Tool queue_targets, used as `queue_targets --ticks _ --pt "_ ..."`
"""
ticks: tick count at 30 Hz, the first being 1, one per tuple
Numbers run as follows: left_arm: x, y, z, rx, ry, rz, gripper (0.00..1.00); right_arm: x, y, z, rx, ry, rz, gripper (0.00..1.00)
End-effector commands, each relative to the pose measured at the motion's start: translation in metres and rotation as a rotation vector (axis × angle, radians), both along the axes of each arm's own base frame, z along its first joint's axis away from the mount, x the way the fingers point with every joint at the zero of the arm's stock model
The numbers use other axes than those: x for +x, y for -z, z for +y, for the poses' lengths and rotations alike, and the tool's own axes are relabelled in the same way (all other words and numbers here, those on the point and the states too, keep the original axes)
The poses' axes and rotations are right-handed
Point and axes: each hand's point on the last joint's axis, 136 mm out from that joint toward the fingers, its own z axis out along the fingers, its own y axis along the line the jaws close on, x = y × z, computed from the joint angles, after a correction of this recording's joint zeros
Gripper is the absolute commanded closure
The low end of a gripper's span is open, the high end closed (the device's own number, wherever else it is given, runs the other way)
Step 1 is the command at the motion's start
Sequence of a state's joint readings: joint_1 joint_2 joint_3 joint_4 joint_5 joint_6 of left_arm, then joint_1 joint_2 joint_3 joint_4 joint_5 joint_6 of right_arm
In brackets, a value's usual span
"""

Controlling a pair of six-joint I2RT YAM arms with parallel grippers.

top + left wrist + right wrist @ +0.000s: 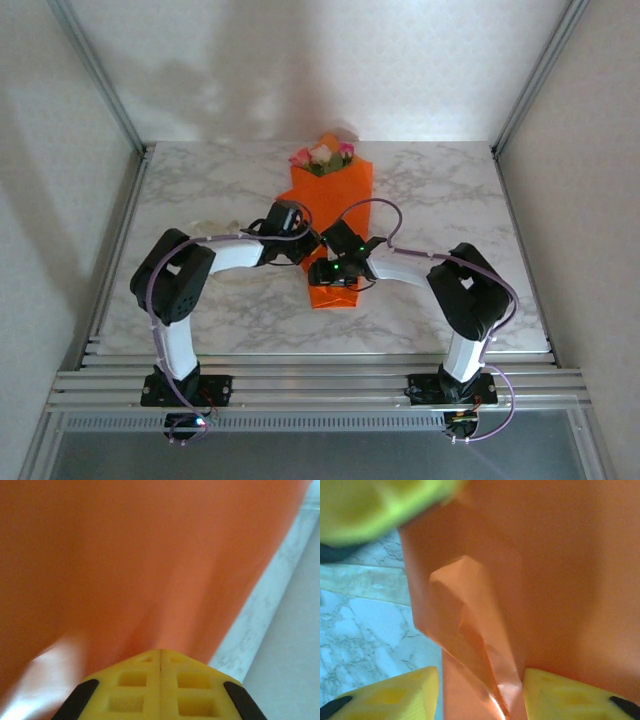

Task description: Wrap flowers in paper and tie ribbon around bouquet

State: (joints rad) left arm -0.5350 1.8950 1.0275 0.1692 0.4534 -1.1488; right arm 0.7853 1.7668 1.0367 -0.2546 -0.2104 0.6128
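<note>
Two robot arms meet over a marble table [450, 200], seen from above. A long wrap of orange paper [335, 195] lies beneath both grippers and runs away from them. Pink and cream flowers [322, 156] poke out of its far end, well beyond the fingertips.

The left gripper [303, 243] sits over the paper's left side, about halfway along the wrap. In its wrist view the two yellow fingers [130, 690] are pressed flat together. The paper [150, 565] spreads directly ahead of the tips, its soft folds converging on them. Whether a layer is nipped between them cannot be told.

The right gripper [333, 270] is just beside the left one, nearer the paper's near end. Its wrist view shows the gripper [481, 680] released, its jaws standing apart. A creased, folded flap of paper [470, 630] lies in the gap, touching the right-hand finger [570, 695].
</note>
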Motion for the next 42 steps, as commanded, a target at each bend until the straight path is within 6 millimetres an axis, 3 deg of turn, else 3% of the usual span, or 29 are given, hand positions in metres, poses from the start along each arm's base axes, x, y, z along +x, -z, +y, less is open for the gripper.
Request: queue_targets --ticks 1,5,9,20,23,30,35,42 --pt "-0.019 0.035 0.011 0.085 0.049 0.057 1.00 0.000 -0.041 -0.014 0.049 0.047 -0.038 0.46" --pt "-0.030 0.057 0.029 0.180 0.053 0.088 1.00 -0.001 -0.051 -0.049 0.105 0.151 -0.012 0.43" --pt "-0.033 0.063 0.034 0.203 0.057 0.097 1.00 -0.006 -0.037 -0.081 0.142 0.230 0.036 0.42" --pt "-0.029 0.062 0.030 0.195 0.066 0.091 1.00 -0.009 0.012 -0.081 0.167 0.226 0.163 0.47" --pt "-0.026 0.056 0.025 0.179 0.072 0.078 1.00 -0.005 0.020 -0.077 0.181 0.229 0.171 0.53" --pt "-0.019 0.021 0.005 0.114 0.085 0.018 1.00 0.006 0.021 -0.080 0.224 0.290 0.145 0.98" --pt "-0.032 -0.021 -0.007 0.075 0.095 -0.026 0.91 0.003 0.014 -0.082 0.234 0.288 0.134 1.00" --pt "-0.079 -0.031 -0.018 0.044 0.148 0.060 0.88 0.001 0.013 -0.084 0.239 0.290 0.139 1.00"
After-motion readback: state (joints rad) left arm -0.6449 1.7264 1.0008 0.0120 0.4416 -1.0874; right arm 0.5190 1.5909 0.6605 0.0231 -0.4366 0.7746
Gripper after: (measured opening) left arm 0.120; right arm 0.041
